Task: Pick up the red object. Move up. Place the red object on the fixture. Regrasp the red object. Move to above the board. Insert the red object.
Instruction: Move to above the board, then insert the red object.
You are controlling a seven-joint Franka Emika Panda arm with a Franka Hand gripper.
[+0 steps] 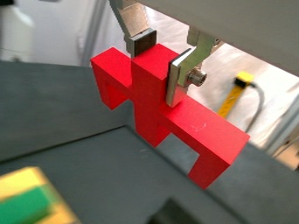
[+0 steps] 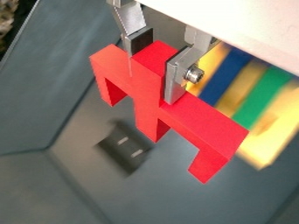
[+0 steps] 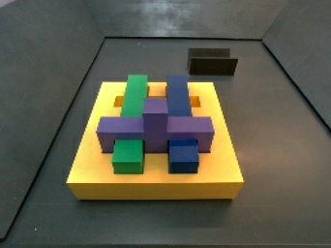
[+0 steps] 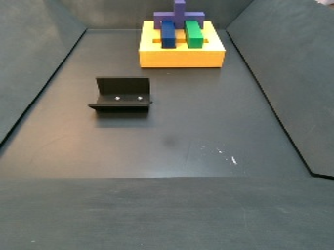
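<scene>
The gripper [image 1: 162, 65] is shut on the red object [image 1: 163, 112], its silver fingers clamping the central stub, and holds it in the air. Both wrist views show this; in a wrist view the gripper [image 2: 158, 63] and red object [image 2: 158, 103] hang above the dark floor. The black fixture [image 2: 125, 147] stands below, empty. It also shows in both side views [image 3: 214, 63] [image 4: 121, 95]. The yellow board [image 3: 155, 181] [image 4: 181, 59] carries green [image 3: 135, 94], blue [image 3: 177, 92] and purple [image 3: 155, 121] blocks. Its edge shows in a wrist view [image 2: 271, 138]. Neither side view shows the gripper or the red object.
Dark walls ring the floor in both side views [image 3: 72, 107] [image 4: 39, 88]. A corner of the board with a green block shows in a wrist view [image 1: 24, 203]. A yellow-handled item [image 1: 246, 83] lies outside the bin.
</scene>
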